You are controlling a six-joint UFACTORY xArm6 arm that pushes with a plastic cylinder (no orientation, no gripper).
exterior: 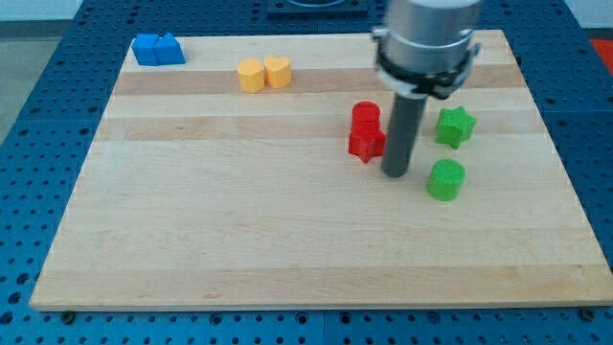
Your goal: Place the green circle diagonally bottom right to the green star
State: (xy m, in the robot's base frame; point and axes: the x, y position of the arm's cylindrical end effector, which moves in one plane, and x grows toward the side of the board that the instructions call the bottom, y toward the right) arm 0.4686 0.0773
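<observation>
The green circle [445, 179] lies on the wooden board at the view's right, just below and slightly left of the green star [456, 126]. The two are close but apart. My tip [397, 173] stands on the board just left of the green circle with a small gap, and just right of the red blocks. The rod rises from it to the grey arm body at the view's top.
Two red blocks [365, 131] sit touching each other left of my tip. Two yellow blocks [263, 73] lie at the view's top centre-left. Two blue blocks [158, 49] lie at the top left corner. The board's right edge [565, 182] is near the green blocks.
</observation>
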